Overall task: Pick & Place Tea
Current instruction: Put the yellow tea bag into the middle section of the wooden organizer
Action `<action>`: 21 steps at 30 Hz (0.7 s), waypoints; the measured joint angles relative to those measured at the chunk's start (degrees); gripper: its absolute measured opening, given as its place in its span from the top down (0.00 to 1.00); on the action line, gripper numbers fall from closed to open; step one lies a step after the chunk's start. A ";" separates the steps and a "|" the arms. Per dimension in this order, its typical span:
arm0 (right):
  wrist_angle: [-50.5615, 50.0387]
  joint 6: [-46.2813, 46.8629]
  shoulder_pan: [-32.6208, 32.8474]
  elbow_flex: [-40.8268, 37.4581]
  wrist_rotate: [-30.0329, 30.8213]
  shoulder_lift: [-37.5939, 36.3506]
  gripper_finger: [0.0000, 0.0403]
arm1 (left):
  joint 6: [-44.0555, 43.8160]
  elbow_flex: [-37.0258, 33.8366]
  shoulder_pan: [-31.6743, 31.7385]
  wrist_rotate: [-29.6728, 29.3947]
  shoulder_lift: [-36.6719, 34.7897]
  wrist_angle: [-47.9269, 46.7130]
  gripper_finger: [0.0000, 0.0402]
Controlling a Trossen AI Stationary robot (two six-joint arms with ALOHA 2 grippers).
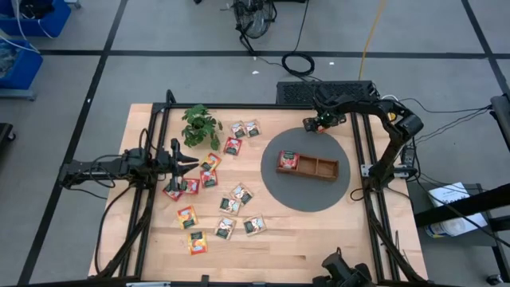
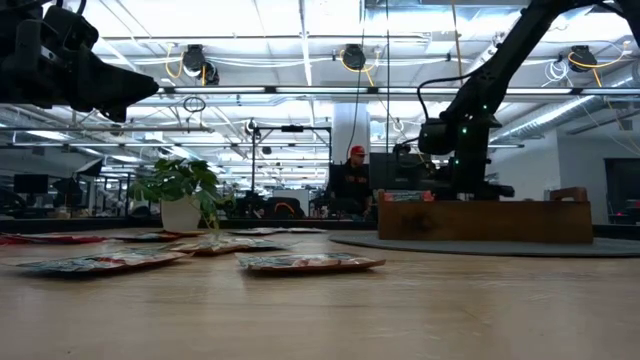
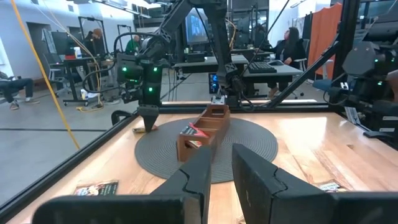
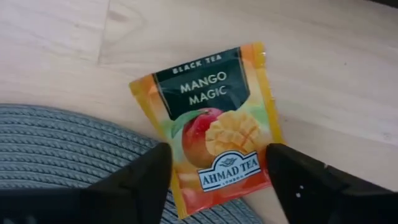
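An orange-yellow tea sachet [image 4: 211, 124], printed with a mango, lies flat on the table at the far edge of the round grey mat [image 4: 56, 143], one corner on the mat. My right gripper [image 4: 217, 155] points down over it [image 1: 317, 122], open, one finger on either side of the sachet's near half; I cannot tell whether they touch it. The brown wooden tray [image 1: 319, 169] stands on the mat with a red sachet [image 1: 287, 160] in its left compartment. My left gripper [image 1: 191, 159] waits level at the table's left, a narrow gap between its fingers [image 3: 222, 155], with nothing in it.
Several more tea sachets [image 1: 227, 199] lie scattered on the wood left of the mat [image 1: 307, 195]. A small potted plant [image 1: 199, 123] stands at the far left. Black frame rails [image 1: 358, 151] run along the table's sides.
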 joint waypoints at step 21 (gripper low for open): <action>1.09 -7.40 4.20 -0.48 -2.98 -2.34 0.96 | 0.00 0.00 -0.01 -0.02 0.01 0.00 0.82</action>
